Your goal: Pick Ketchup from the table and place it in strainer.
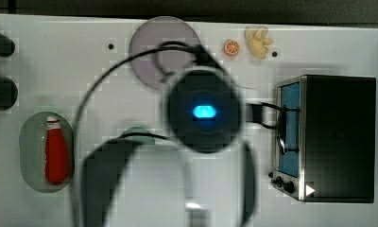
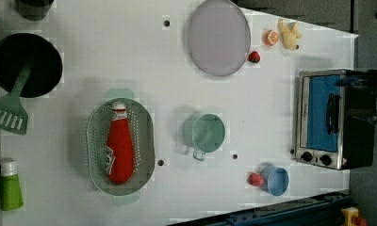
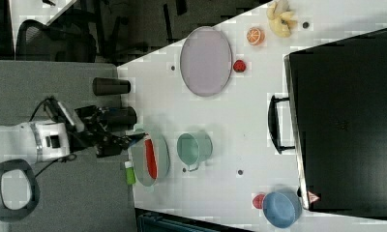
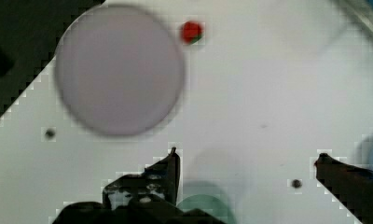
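Note:
The red Ketchup (image 2: 119,148) bottle with its white cap lies lengthwise inside the pale green strainer (image 2: 94,141). The top view has the Ketchup (image 1: 56,151) and strainer (image 1: 29,142) at its left side, and the right view shows the Ketchup (image 3: 151,159) in the strainer (image 3: 163,145) too. My gripper (image 4: 247,156) is open and holds nothing; in the wrist view it hangs over bare white table with the green cup (image 4: 205,205) just beneath it. The arm's wrist (image 1: 204,112) hovers over the middle of the table, well apart from the strainer.
A purple plate (image 2: 218,36), a green cup (image 2: 206,133), a blue bowl (image 2: 276,180) with a red fruit (image 2: 255,179) beside it, and a toaster oven (image 2: 321,120) stand on the table. A black pan (image 2: 26,63) and green bottle (image 2: 10,186) sit on the left view's left.

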You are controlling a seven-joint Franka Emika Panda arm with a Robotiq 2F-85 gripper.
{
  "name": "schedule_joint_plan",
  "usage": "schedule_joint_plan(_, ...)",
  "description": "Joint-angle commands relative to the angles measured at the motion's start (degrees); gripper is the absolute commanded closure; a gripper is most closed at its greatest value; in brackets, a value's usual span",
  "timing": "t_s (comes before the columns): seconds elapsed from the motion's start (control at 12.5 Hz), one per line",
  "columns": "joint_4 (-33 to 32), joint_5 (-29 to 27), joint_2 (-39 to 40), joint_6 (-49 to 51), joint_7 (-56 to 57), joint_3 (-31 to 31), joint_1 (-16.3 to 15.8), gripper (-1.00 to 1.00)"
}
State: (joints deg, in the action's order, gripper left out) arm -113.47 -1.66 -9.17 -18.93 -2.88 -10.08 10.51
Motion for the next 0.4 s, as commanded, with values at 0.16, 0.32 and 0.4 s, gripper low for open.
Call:
schedule_joint_plan(0.16,1.6,-0.2,-1.0,3.9,-1.6,2.6,1.0,-1.00)
schedule_joint_plan(0.32,3.5,-0.2,-0.6,5.1,-1.6,2.4,1.0,-1.00)
schedule_joint_plan(0.4,4.1,-0.2,-0.3,6.1,-1.6,2.0,0.8,-1.00)
